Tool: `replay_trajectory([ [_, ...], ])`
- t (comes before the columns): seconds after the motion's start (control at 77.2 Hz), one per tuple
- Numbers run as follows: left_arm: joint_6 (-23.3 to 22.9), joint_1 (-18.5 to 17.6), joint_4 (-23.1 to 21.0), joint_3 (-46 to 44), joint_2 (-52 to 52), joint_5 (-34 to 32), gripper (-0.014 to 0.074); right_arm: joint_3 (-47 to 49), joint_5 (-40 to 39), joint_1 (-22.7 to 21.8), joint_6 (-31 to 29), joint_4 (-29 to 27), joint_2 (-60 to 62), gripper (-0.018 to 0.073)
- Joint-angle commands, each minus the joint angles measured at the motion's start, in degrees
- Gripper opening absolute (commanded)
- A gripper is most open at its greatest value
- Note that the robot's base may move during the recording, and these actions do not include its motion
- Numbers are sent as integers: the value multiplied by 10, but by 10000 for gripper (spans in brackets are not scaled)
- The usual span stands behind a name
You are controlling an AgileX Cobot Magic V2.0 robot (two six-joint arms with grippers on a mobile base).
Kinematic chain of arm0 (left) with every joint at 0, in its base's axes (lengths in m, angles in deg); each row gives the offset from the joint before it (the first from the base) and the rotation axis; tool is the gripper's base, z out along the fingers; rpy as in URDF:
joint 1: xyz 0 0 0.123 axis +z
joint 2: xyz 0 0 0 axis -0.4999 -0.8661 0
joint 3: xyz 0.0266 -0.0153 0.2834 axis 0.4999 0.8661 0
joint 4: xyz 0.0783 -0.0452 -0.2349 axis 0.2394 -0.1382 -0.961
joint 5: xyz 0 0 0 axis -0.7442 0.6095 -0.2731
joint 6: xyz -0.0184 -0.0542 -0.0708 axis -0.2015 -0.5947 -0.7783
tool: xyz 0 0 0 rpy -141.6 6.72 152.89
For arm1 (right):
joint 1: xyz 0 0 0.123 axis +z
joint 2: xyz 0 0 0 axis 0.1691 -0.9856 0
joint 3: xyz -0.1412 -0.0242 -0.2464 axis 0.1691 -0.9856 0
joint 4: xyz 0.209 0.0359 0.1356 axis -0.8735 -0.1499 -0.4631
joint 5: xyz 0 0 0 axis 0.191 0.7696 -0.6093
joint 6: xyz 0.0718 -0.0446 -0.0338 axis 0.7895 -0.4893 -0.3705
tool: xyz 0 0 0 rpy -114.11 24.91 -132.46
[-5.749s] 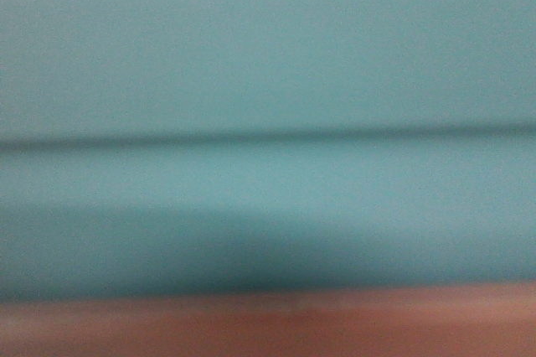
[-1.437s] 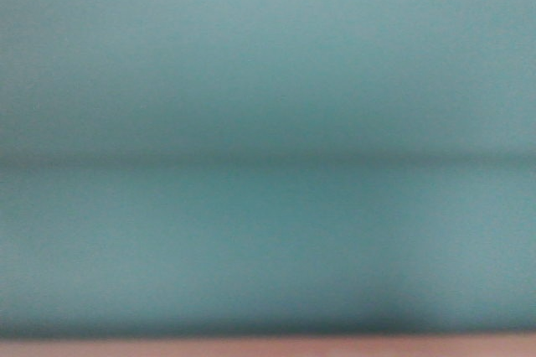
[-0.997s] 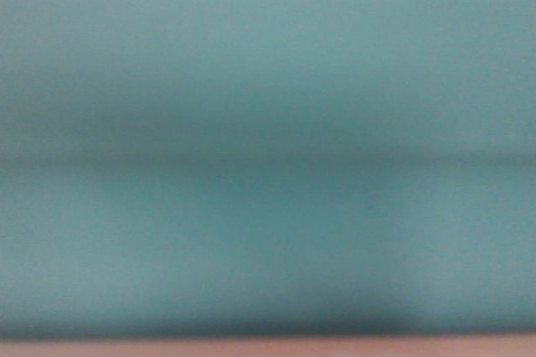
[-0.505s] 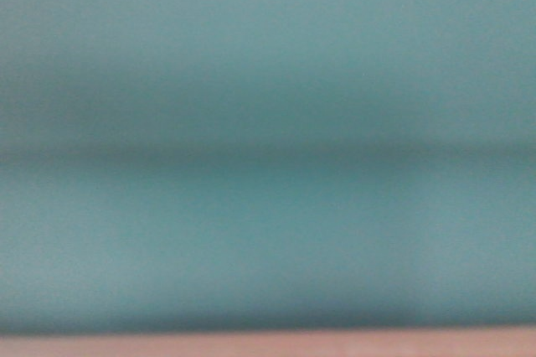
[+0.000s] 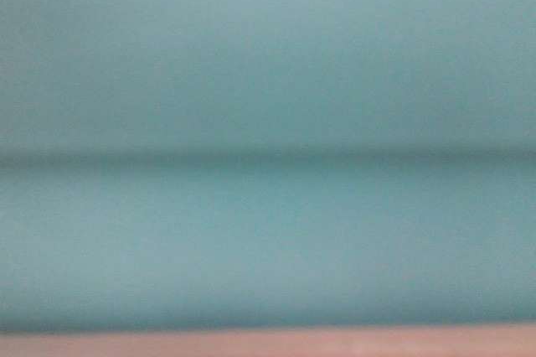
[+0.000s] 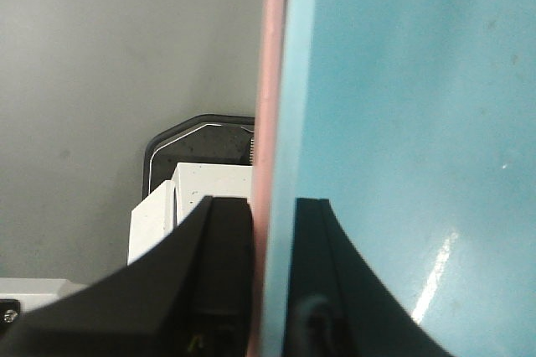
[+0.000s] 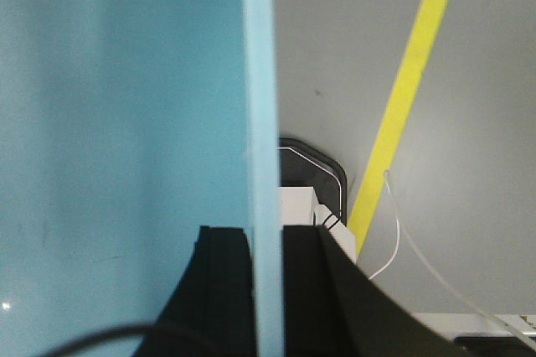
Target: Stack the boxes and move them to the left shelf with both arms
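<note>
Up close, saw little but the blue tub (image 5: 268, 122) across the front view, its long wall blurred and crossed by one darker horizontal band about halfway down. Below it, saw a thin strip of the pink tub (image 5: 268, 344) along the bottom edge, directly under the blue. Found only a sliver of background along the top, too blurred to read.

From the left wrist, found the left gripper (image 6: 270, 210) clenched on both tubs together. Saw one black finger (image 6: 213, 273) pressed against the pink wall from outside and the other set inside the blue tub against its inner face. Saw the pink edge lying flush along the outside of the blue wall, so took the blue as nested in the pink. Beyond, made out grey floor (image 6: 100, 55), a white block (image 6: 188, 185) and a dark rounded plate (image 6: 201, 139) behind it, all well below the tubs.

From the right wrist, found the right gripper (image 7: 264, 240) likewise clamped on the opposite end, with a black finger on each side of the blue wall. Noted a yellow line (image 7: 408, 89) running across the grey floor and a thin white cable (image 7: 394, 223) beside it. Judged the two tubs held clear of the floor, between the two grippers.
</note>
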Motion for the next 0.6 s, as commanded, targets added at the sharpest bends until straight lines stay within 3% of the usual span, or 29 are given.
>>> replay_trajectory([
  [0.0,-6,-4,0,-18,17,29,7,16,-11,-1,1,9,20,57],
  [0.583,-6,-4,-11,-18,16,29,7,16,-10,-1,1,9,20,57],
])
